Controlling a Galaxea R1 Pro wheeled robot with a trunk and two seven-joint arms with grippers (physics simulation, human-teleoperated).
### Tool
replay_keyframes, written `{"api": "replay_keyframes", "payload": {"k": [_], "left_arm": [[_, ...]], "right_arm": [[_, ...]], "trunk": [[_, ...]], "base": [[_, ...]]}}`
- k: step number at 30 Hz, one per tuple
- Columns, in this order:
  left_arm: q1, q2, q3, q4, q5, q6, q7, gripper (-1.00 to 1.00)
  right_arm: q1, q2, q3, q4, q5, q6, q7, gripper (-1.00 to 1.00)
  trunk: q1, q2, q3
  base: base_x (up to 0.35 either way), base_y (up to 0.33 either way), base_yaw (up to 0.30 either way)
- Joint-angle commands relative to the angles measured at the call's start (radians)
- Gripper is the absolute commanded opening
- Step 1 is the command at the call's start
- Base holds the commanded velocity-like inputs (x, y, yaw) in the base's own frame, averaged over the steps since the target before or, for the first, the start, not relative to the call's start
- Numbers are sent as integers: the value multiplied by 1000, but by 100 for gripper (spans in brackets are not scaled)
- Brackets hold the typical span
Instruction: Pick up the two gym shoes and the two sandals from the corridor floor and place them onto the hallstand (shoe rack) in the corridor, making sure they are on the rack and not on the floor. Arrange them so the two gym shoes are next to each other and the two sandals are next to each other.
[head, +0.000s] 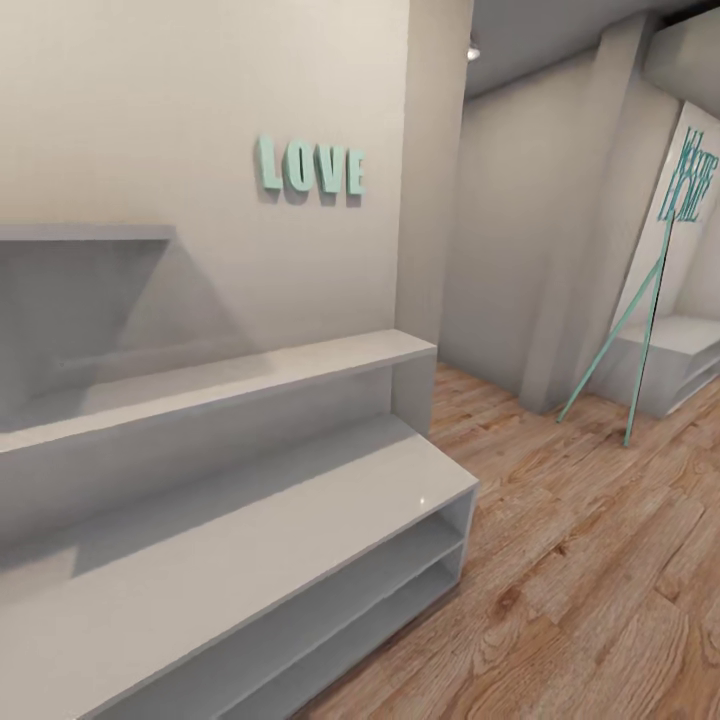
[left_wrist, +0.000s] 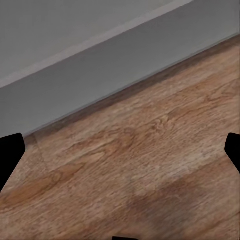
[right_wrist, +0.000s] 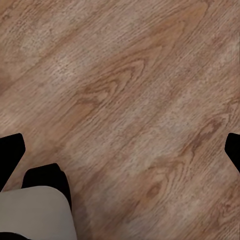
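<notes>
**Head view: rack at left, no shoes in sight yet**

Head view, left to right: the hallstand (head: 300, 540), a low light-grey unit w/ flat top and two long open shelf slots, fills the lower left. I see nothing on its top or in the parts of the slots that face me. Behind it a raised grey ledge (head: 230, 385) runs along the wall, and above that teal LOVE letters (head: 311, 168). At right, the corridor floor (head: 580, 560), wood plank, runs back to a teal stand on thin splayed legs (head: 640, 330).

Left gripper (left_wrist: 120, 147): dark fingertips sit at both frame edges, spread wide, nothing between them; below is floor and the grey base of the rack. Right gripper (right_wrist: 120, 147): likewise apart and empty, over bare planks, w/ a pale rounded part of the robot (right_wrist: 35, 212) beside it.

Gym shoes and sandals: I can't locate them from here, so I judge I'm still searching.

Risks, as I judge them: turning the base w/ the rack corner so close could clip it; the teal legs could snag an arm if I drive deeper.
</notes>
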Motion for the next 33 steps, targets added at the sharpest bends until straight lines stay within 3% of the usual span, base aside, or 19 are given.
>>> {"api": "replay_keyframes", "payload": {"k": [1, 25, 33], "left_arm": [[0, 0, 0, 0, 0, 0, 0, 100], [0, 1, 1, 0, 0, -1, 0, 100], [0, 1, 1, 0, 0, -1, 0, 100]], "right_arm": [[0, 0, 0, 0, 0, 0, 0, 100], [0, 0, 1, 0, 0, -1, 0, 100], [0, 0, 1, 0, 0, -1, 0, 100]], "trunk": [[4, -7, -3], [96, -175, -78], [96, -175, -78]], "base": [[0, 0, 0], [0, 0, 0], [0, 0, 0]]}}
